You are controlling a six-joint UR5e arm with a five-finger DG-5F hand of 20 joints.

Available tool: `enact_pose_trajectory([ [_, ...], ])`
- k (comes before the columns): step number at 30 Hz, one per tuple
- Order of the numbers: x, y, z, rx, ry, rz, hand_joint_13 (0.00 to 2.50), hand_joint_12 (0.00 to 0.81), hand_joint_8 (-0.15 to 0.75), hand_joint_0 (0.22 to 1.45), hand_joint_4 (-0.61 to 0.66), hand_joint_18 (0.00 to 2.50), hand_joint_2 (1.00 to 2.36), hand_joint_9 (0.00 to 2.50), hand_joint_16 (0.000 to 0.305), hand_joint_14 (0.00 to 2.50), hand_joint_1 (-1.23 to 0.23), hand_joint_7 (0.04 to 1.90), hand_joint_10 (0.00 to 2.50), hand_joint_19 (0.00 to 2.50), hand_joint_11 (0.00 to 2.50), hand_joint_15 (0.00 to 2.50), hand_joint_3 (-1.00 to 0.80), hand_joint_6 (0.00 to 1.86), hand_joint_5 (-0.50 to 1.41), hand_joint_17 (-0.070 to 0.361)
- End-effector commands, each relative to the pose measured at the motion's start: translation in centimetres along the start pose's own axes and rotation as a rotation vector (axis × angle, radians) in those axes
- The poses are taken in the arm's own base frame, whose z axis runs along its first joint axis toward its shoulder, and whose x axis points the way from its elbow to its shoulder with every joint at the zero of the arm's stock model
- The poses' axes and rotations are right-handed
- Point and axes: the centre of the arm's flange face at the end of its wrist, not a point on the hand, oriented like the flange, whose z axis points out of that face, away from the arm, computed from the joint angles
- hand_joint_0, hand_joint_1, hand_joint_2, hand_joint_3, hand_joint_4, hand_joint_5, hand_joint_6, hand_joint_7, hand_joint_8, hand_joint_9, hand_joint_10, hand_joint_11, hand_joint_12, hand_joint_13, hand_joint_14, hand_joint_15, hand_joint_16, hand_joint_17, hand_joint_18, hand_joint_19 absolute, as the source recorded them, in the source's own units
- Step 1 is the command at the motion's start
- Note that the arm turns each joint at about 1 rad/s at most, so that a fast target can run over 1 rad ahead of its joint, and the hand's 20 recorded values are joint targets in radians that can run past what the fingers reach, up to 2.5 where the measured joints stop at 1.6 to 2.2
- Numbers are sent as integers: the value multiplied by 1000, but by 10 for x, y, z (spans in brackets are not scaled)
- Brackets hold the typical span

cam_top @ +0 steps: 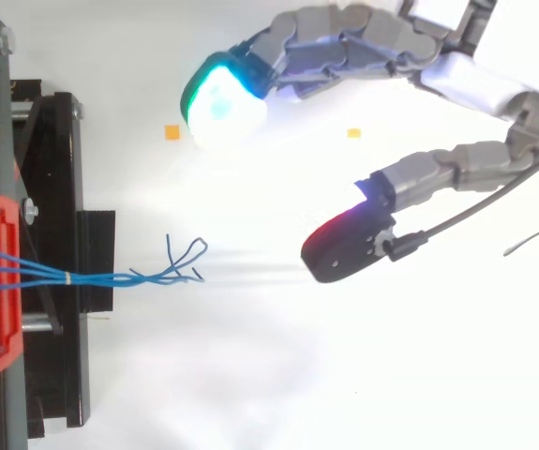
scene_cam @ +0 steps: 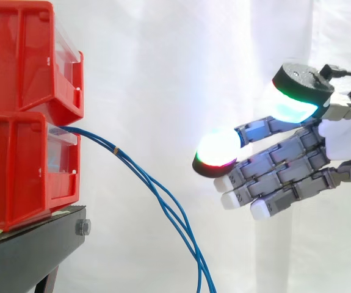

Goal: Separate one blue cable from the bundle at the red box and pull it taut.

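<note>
Approach step: hand (scene_cam: 285,165) open, no strand separated yet.
The blue cable bundle (scene_cam: 163,201) exits the front of the lower red box (scene_cam: 22,171), is tied by a band (scene_cam: 115,149) just beside the box, then sags away from it. The hand hangs well clear of the box, beyond the cables, fingers spread, thumb apart, gripping nothing. Next, I'd say: close in and pinch one strand past the band. Cable ends run off frame in the side view only; strand count unclear.

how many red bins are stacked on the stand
2. The upper red bin sits stacked on the lower red bin, which rests on the black stand; the blue cables come out of the lower one. More may be hidden beyond the view's left edge.
</note>
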Motion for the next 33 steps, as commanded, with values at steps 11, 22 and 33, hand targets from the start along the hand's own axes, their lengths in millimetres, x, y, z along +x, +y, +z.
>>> enact_pose_trajectory([
  [11, 17, -11, 10, -28, -7, -91, 394, 373, 299, 501, 224, 330, 1000, 487, 50, 6, -778, 784, 12, 399, 279, 160, -500, 503, -221, 114],
  [22, 43, -49, 46, -14, 23, -33, 383, 356, 304, 501, 231, 317, 1000, 505, 48, 6, -760, 786, 9, 384, 269, 146, -500, 503, -218, 107],
  [33, 87, -83, 74, -69, 130, 94, 414, 364, 316, 482, 259, 344, 1000, 558, 48, 7, -705, 856, 12, 409, 354, 167, -500, 503, -209, 109],
])
